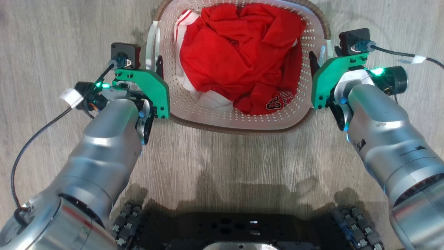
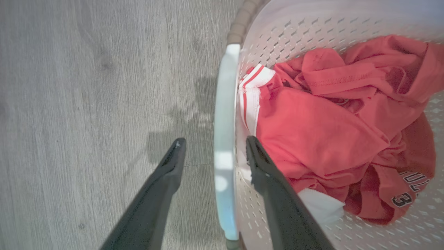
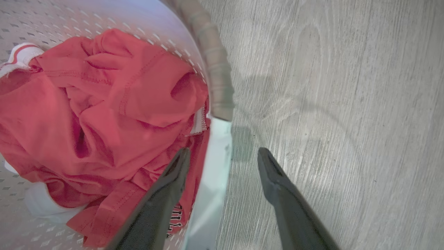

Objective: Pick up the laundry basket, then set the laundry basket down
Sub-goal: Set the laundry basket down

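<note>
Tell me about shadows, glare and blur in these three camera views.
Head view: sharp; the robot's shadow darkens the floor near its base. Left wrist view: glare spots on the laundry basket handle, finger shadows on the floor. Right wrist view: clothes look washed-out pink, fingers blur low down.

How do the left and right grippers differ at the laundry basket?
The left gripper straddles the left handle mid-length; the right gripper straddles the right handle near one end. The left gripper's inner finger lies by white trim, the right gripper's over red cloth. Both are open, one finger inside the laundry basket.
</note>
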### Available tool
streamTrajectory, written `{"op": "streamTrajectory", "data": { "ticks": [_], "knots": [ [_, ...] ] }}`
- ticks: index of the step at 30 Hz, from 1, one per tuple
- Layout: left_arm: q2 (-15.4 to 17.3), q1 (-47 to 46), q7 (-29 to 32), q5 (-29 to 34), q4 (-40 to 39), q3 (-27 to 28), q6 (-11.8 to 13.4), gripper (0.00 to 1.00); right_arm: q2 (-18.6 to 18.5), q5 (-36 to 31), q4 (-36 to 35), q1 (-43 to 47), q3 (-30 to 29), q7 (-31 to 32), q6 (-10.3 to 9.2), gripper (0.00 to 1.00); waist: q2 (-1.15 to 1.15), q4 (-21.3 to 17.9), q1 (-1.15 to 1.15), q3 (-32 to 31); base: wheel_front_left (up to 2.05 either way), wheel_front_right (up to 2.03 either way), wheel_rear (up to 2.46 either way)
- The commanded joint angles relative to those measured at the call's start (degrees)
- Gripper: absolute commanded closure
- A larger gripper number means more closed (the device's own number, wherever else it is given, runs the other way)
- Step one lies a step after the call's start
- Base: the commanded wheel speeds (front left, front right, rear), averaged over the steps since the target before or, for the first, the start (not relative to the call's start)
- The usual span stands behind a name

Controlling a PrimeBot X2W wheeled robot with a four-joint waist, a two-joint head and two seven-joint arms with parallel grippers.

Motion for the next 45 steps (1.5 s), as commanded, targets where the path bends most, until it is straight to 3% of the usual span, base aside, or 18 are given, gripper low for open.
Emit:
{"op": "streamTrajectory", "data": {
  "ticks": [1,2,19,27,31,38,45],
  "knots": [
    [1.5,1.3,-0.4,-0.4,0.2,1.0,0.3,0.07,1.1,-1.3,-0.3,3.5,-0.6,0.1,0.34,0.00,0.00,0.1,0.00,-0.5,0.00,0.00,0.00],
    [1.5,1.4,-0.4,-0.5,0.2,1.0,0.3,0.00,1.1,-1.9,-0.3,3.5,-1.1,0.2,0.34,0.00,0.00,0.1,0.00,-0.7,0.00,0.00,0.00],
    [1.5,4.1,-0.4,0.5,-4.0,3.6,1.2,0.00,1.2,-5.5,-0.3,4.4,-5.5,-2.4,0.34,0.00,0.00,0.6,0.00,-6.3,0.00,0.00,0.00],
    [3.2,8.6,-0.4,6.4,-12.6,11.5,2.2,0.00,1.2,-5.1,-1.5,5.2,-7.2,-4.6,0.34,0.00,0.00,-0.1,0.00,-13.0,0.00,0.00,0.00],
    [3.8,11.2,-0.4,9.7,-16.9,15.2,2.5,0.00,1.2,-6.0,-4.8,6.0,-9.1,-4.7,0.34,0.00,0.00,-0.5,0.00,-15.4,0.00,0.00,0.00],
    [4.4,20.1,-0.4,19.4,-26.7,24.7,2.3,0.00,1.2,-14.1,-18.0,13.9,-17.6,-4.7,0.34,0.00,0.00,-1.1,0.00,-22.6,0.00,0.00,0.00],
    [4.5,29.1,-0.4,28.1,-37.4,32.9,1.6,0.00,1.2,-19.2,-30.0,23.2,-21.2,-4.7,0.34,0.00,0.00,-1.1,0.00,-29.3,0.00,0.00,0.00]
  ]
}}
